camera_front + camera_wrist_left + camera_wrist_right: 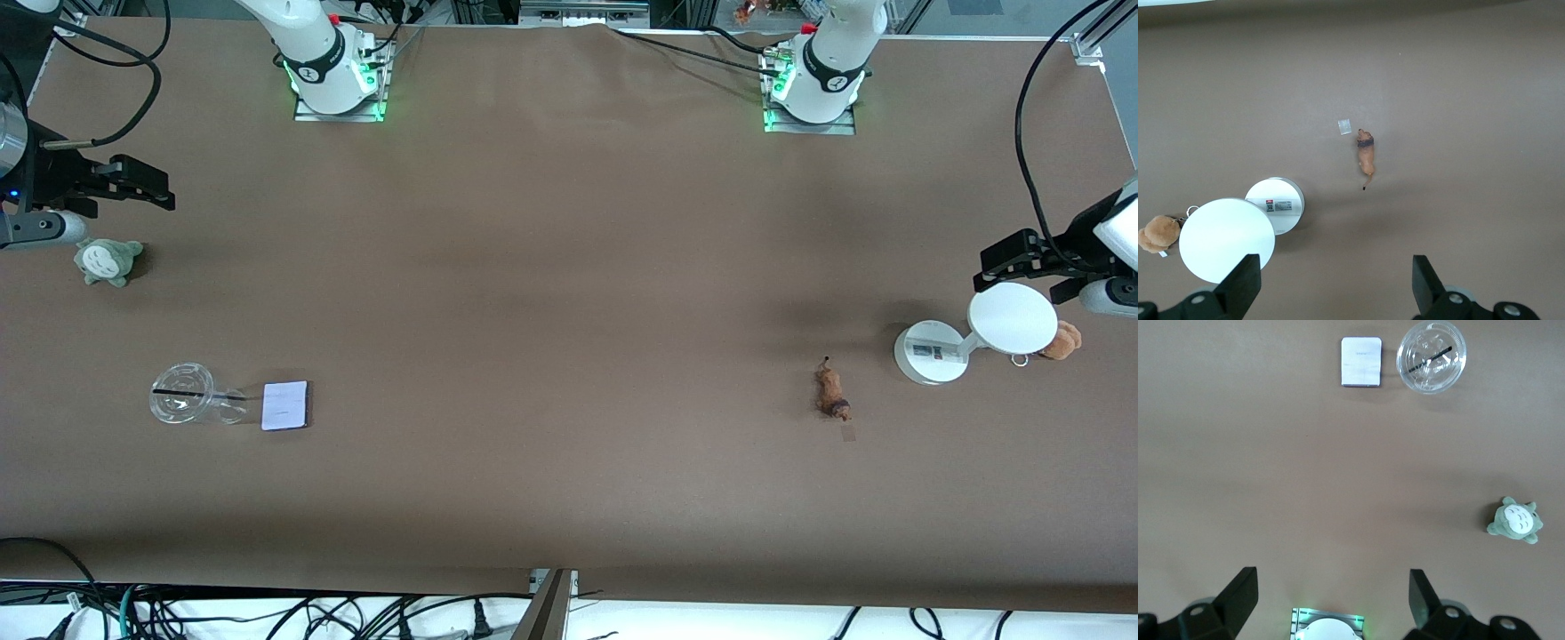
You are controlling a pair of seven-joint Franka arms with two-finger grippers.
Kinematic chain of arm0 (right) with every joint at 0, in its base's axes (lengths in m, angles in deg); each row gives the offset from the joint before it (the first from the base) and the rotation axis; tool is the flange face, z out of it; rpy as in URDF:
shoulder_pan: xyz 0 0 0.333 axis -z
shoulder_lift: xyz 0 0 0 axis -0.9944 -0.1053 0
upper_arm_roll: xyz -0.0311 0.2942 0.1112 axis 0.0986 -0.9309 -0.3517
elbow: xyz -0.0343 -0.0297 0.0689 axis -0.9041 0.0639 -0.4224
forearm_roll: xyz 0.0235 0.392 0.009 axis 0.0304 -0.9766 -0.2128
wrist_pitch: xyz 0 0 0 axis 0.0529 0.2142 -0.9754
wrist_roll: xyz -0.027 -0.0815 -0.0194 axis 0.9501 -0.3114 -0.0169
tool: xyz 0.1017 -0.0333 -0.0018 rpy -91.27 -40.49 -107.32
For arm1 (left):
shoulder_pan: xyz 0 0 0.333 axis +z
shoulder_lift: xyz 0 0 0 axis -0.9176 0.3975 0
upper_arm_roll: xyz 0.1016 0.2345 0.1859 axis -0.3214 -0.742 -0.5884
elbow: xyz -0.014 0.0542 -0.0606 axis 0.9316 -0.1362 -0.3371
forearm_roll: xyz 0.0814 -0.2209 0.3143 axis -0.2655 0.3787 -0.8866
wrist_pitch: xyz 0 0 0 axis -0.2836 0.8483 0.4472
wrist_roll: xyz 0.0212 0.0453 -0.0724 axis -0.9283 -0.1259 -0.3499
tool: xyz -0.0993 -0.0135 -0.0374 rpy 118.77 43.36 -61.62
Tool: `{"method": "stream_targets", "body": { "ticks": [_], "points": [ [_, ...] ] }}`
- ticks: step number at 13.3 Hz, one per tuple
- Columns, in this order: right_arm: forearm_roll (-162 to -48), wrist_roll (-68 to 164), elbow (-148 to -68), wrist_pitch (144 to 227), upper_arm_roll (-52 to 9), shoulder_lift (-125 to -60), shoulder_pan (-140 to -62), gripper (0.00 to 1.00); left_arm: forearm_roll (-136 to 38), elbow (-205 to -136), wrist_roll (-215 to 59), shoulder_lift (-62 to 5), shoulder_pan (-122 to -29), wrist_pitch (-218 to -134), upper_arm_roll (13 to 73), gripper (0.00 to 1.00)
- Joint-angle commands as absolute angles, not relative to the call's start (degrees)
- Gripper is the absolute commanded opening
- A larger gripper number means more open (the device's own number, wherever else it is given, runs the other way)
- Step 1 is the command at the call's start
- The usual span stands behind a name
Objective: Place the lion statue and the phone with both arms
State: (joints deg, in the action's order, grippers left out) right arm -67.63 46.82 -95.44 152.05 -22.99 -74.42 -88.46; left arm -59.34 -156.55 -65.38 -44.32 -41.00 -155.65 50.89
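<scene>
Nearest the front camera, toward the right arm's end of the table, the phone point(284, 405) lies flat with its pale face up. Just beside it, closer to that end, a clear plastic cup point(182, 393) stands upright with a dark straw point(182, 392) across its lid; whether cup and phone touch cannot be told.

Toward the left arm's end, at about the same depth, the lion statue point(833, 396) lies on the table, its tail pointing away from the front camera. A small pale square scrap point(848, 434) lies near its head, slightly nearer the camera and apart from it.

Farther back and closer to the left arm's end stands a white stand point(931, 352) with a round base and a tilted disc top point(1012, 318). A brown plush toy point(1061, 340) sits beside the disc, with a small ring point(1020, 359) next to it.

Farther still, at the right arm's end, a grey-green plush toy point(107, 260) rests on the table.

The left gripper point(1021, 264) hangs in the air over the table beside the disc stand, jaws spread wide, holding nothing. The right gripper point(142, 188) hangs over the table well to the side of the grey-green plush, jaws likewise spread wide and empty.
</scene>
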Motion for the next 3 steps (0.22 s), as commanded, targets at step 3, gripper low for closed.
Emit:
{"method": "stream_targets", "body": {
  "ticks": [3],
  "points": [
    [-68.9,46.0,-93.5,151.6,-23.4,-75.2,-88.4,1.00,-58.8,-159.6,-67.6,-49.6,-60.1,-152.7,29.7,1.00]
  ]
}}
